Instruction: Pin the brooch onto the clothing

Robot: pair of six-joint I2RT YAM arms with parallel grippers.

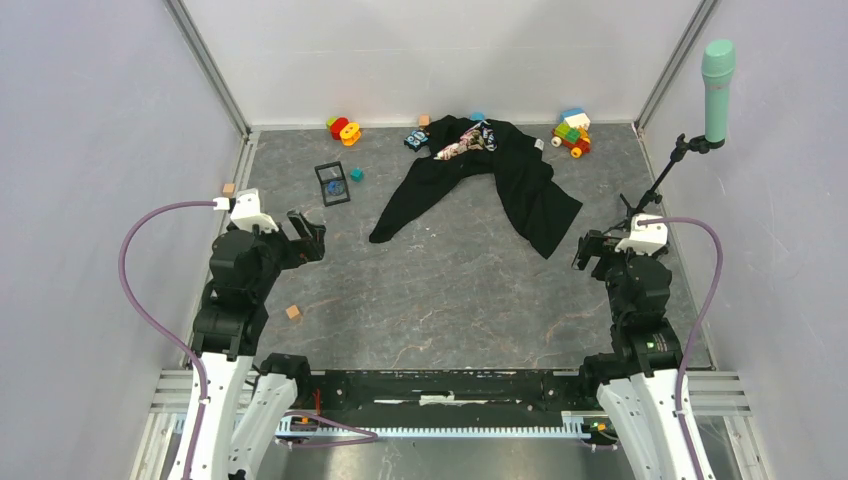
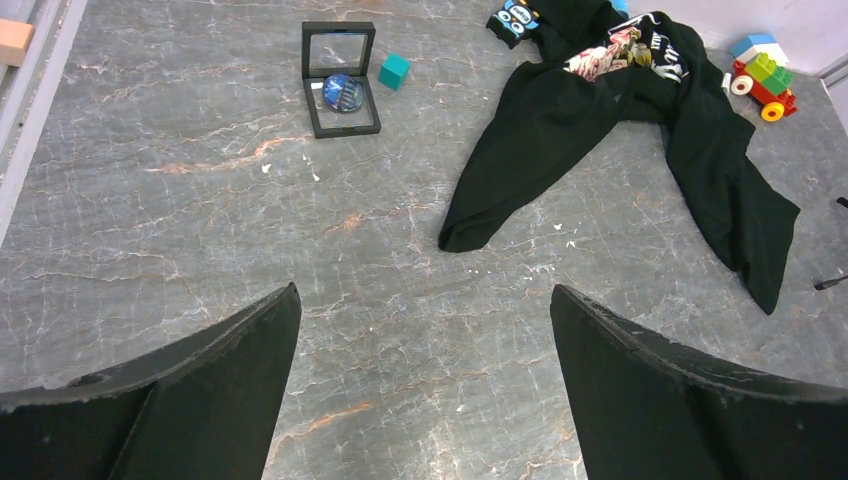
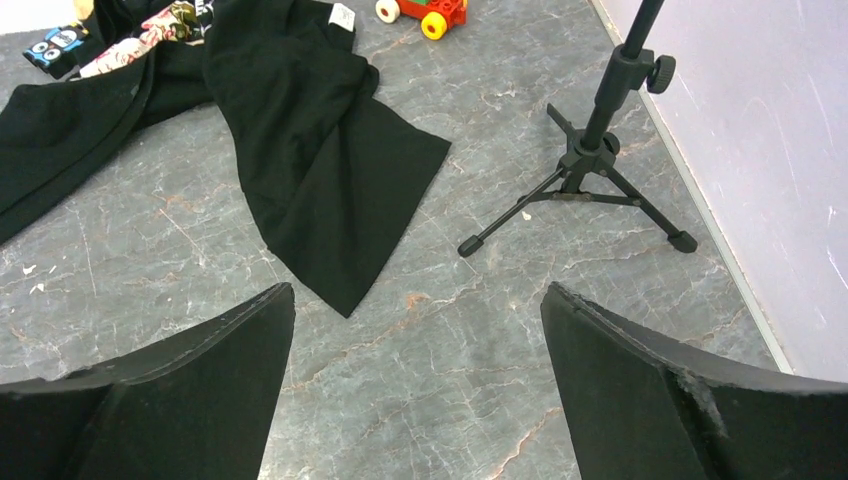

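Tabletop (image 1: 440, 300): grey marbled stone look, matte, with pale veins.

Left gripper (image 2: 422, 300): arm folded up at the near left, wrist raised off the table. The black wedge-shaped fingers (image 2: 200, 380) are spread wide with nothing between them.

Black square frame case (image 2: 341, 78): lies flat on the far left of the table, with a clear glossy film in its window. The brooch (image 2: 343, 92), a small round shiny blue disc, sits inside the case, well apart from the shirt. A teal cube (image 2: 394, 70) is just beside the case's right edge.

The clothing (image 1: 525, 195): soft black T-shirt, crumpled into an inverted V at far centre. The pink-and-white rose print (image 2: 605, 55) is bunched at the top fold.

Plastic toy block car (image 1: 572, 135): just right of the shirt.

Right gripper (image 3: 418, 295): arm folded at the near right, raised. Jaws are wide apart and hold nothing.

Black tripod stand (image 3: 590, 160): thin metal legs at the far right, carrying a teal microphone (image 1: 717, 90).
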